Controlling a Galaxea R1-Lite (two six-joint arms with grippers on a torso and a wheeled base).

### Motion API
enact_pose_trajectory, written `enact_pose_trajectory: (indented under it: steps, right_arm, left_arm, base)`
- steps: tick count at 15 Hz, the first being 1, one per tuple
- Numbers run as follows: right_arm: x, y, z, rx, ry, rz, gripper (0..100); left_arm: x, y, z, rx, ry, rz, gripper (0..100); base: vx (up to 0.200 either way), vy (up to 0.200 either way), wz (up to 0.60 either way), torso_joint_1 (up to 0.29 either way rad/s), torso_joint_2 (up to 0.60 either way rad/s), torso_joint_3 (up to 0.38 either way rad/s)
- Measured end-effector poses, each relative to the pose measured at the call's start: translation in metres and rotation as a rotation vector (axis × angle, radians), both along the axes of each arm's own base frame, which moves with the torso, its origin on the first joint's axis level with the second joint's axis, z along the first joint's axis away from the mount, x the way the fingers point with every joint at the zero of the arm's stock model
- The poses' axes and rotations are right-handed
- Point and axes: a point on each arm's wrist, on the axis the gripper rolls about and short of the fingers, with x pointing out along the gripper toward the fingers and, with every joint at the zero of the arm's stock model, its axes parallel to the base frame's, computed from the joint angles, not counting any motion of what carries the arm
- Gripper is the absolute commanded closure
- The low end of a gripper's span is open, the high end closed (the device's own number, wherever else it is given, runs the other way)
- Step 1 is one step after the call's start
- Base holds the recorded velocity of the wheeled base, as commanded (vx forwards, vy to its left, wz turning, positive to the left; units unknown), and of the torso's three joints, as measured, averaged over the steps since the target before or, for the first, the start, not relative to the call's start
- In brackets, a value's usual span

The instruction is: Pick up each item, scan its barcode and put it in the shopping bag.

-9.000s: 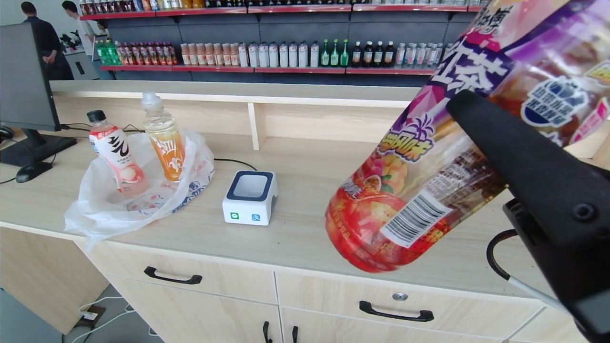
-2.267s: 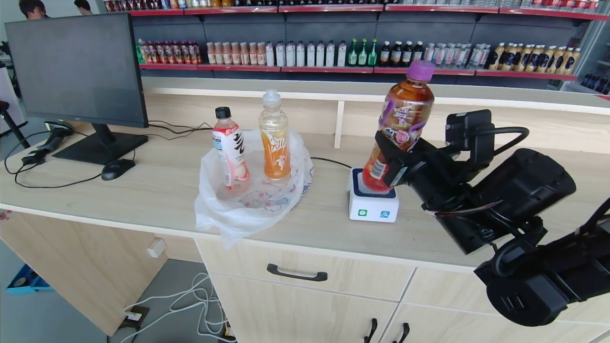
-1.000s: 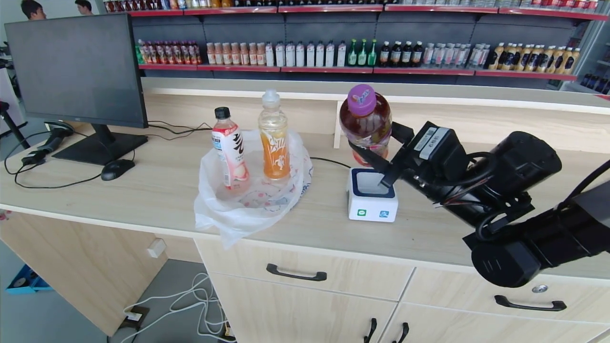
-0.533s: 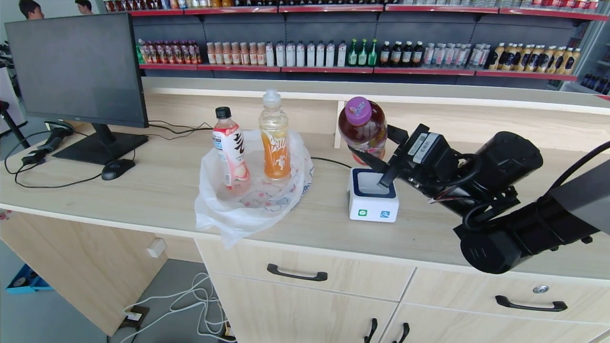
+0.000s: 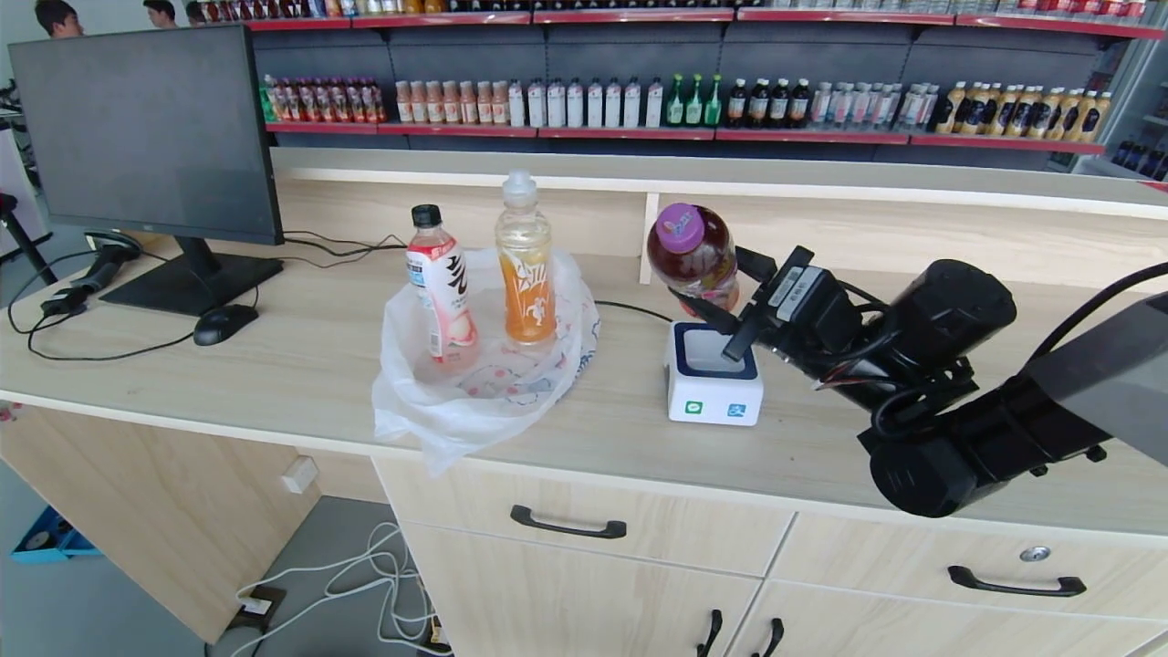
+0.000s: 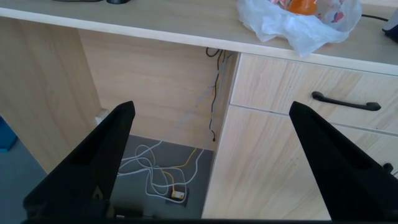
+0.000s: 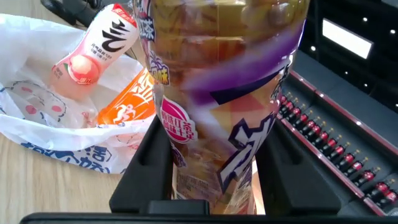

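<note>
Gripping a purple-capped clear plastic bottle of reddish-brown tea [image 5: 693,255] [image 7: 217,93], the right gripper [image 5: 716,292] [image 7: 214,168] pinches the bottle's body between both black fingers. The bottle is tilted, held in the air just above the far side of a small white box scanner with a dark blue rim [image 5: 712,388], not touching it. The scanner stands near the front edge of the light wooden counter [image 5: 319,365]. Just beside the scanner, a crumpled white plastic shopping bag [image 5: 474,401] [image 7: 37,124] [image 6: 292,28] lies open, its near folds at the counter's front edge. Two bottles stand upright in the bag: a pink-labelled bottle with a black cap [image 5: 443,292] [image 7: 99,53] and an orange drink bottle with a pale cap [image 5: 526,274] [image 7: 124,109]. The left gripper [image 6: 211,107] hangs below the counter's front edge with its fingers spread wide and nothing between them. A black monitor [image 5: 146,128] and a black mouse [image 5: 225,322] occupy the counter's left end.
</note>
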Motion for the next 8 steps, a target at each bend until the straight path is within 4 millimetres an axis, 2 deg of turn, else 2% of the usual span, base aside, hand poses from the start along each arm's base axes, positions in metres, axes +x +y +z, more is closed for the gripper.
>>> enact_pose_trajectory:
  steps: [3,8]
  right_arm:
    - [0.006,-0.014,-0.003,-0.004,0.008,-0.041,100]
    - [0.008,-0.018,-0.009,-0.013,0.025,-0.053,100]
  left_arm:
    - [0.0,0.0,0.0,-0.002,0.0,0.001,0]
    - [0.0,0.0,0.0,-0.002,0.0,0.001,0]
  base:
    - [0.0,0.0,0.0,0.0,0.0,0.0]
    - [0.0,0.0,0.0,0.0,0.0,0.0]
